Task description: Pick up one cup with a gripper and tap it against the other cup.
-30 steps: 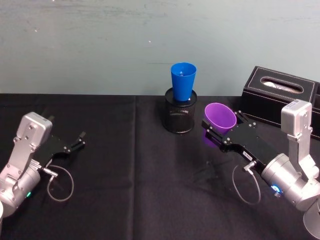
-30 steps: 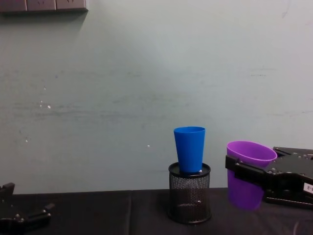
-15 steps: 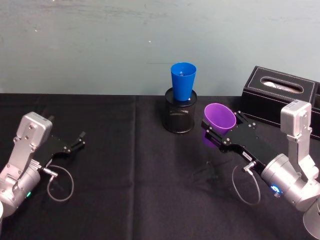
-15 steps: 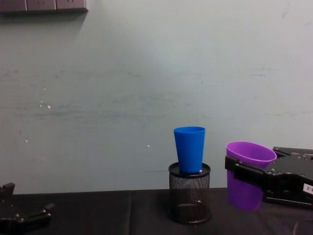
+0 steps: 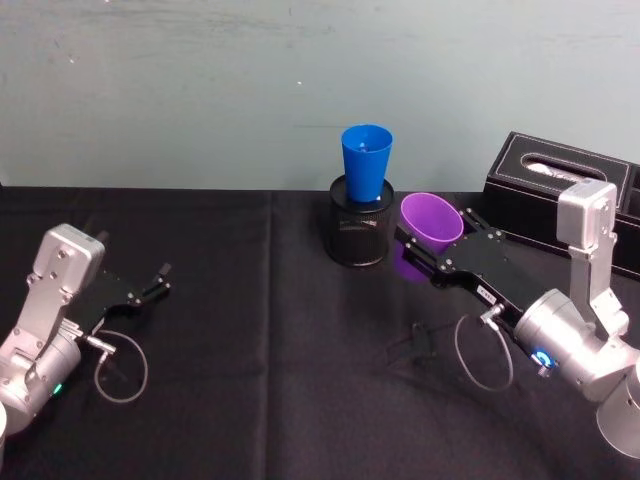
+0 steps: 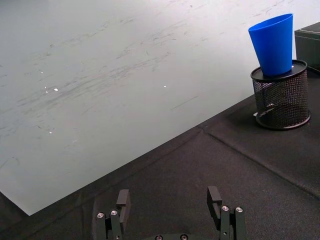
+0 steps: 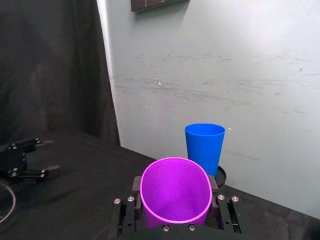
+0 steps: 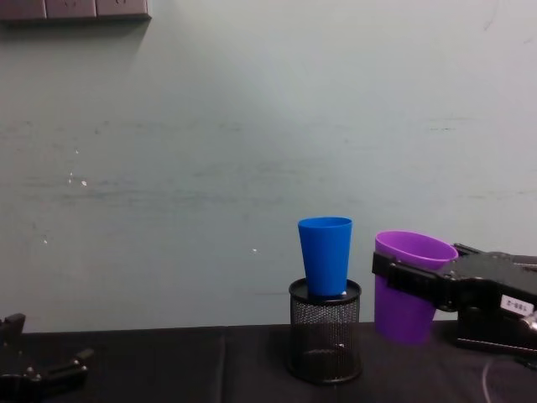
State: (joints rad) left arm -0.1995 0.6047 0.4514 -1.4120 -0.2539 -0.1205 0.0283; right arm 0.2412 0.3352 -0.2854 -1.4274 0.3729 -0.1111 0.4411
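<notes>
While its jaws pinch the purple cup [image 5: 430, 216] below the rim, the right gripper [image 5: 436, 240] holds it off the desk [image 5: 250, 330], slightly tilted, just beside the blue cup [image 5: 365, 160] but not touching it. The blue cup stands on a mesh pen holder [image 5: 358, 238] near the desk's back edge. The left gripper [image 5: 155, 280] rests with its fingers spread by the left edge.

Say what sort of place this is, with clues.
Probably a robot test bench: left gripper parked over the black table, right gripper holding a purple cup, blue cup on a mesh holder.
</notes>
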